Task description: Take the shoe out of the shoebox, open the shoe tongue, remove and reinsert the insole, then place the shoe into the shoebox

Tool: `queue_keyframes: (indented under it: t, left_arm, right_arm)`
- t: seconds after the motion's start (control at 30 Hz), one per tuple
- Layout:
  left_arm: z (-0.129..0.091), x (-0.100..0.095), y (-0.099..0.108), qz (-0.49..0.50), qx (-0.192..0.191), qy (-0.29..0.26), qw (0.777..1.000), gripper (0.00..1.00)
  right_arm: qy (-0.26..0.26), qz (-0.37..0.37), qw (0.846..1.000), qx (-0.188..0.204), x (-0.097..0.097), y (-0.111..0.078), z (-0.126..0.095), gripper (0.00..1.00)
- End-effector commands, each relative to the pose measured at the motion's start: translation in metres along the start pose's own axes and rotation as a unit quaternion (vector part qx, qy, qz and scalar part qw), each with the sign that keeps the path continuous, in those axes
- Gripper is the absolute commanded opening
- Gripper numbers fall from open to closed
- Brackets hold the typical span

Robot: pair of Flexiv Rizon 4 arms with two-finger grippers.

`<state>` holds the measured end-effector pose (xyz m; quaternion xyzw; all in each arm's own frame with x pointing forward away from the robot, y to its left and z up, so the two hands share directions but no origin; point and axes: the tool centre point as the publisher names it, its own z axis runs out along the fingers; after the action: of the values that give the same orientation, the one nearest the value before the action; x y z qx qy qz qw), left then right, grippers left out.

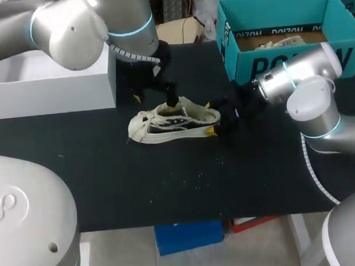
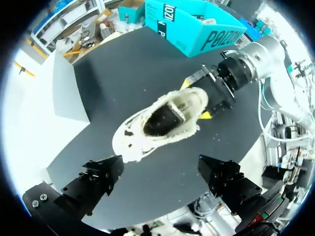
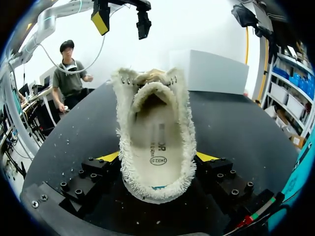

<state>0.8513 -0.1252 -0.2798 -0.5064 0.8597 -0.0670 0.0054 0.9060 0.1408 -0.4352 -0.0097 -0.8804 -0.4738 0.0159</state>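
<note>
A cream, fuzzy-edged shoe (image 1: 171, 122) sits on its sole in the middle of the black table. My right gripper (image 1: 210, 118) is shut on its heel, one yellow pad (image 3: 109, 156) on each side of it. In the right wrist view the shoe (image 3: 155, 123) opens toward the camera and the pale insole (image 3: 156, 142) lies inside it. My left gripper (image 1: 156, 98) hangs open just above the laces, touching nothing. In the left wrist view its black fingers (image 2: 103, 177) stand wide apart with the shoe (image 2: 162, 120) ahead of them. The teal shoebox (image 1: 245, 61) stands at the back right.
A white box (image 1: 50, 83) sits at the back left, under my left arm. Something pale (image 1: 280, 43) lies inside the shoebox. Bare black tabletop (image 1: 186, 180) stretches from the shoe to the front edge.
</note>
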Motion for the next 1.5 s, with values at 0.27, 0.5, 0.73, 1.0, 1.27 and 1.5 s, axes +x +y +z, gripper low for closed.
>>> queue_keyframes:
  t: [0.27, 0.5, 0.73, 1.0, 1.27, 1.5]
  left_arm:
    - [0.006, 0.029, -0.028, -0.319, -0.156, -0.117, 0.928, 1.00]
    - [0.033, 0.034, -0.033, -0.324, -0.133, -0.164, 0.922, 1.00]
    - [0.051, 0.037, -0.040, -0.304, -0.106, -0.176, 0.930, 1.00]
    - [0.066, 0.033, -0.047, -0.256, -0.109, -0.197, 0.940, 1.00]
    - [0.082, 0.025, -0.049, -0.229, -0.132, -0.238, 0.935, 1.00]
    - [0.104, 0.019, -0.049, -0.208, -0.167, -0.268, 0.926, 1.00]
  right_arm:
    - [0.000, 0.001, 1.000, 0.001, -0.001, -0.002, 0.004, 0.00]
    - [0.000, 0.001, 1.000, 0.001, -0.001, -0.002, 0.004, 0.00]
    - [0.000, 0.001, 1.000, 0.001, -0.001, -0.002, 0.004, 0.00]
    - [0.000, 0.001, 1.000, 0.001, -0.001, -0.002, 0.004, 0.00]
    - [0.000, 0.001, 1.000, 0.001, -0.001, -0.002, 0.004, 0.00]
    - [0.000, 0.001, 1.000, 0.001, -0.001, -0.002, 0.004, 0.00]
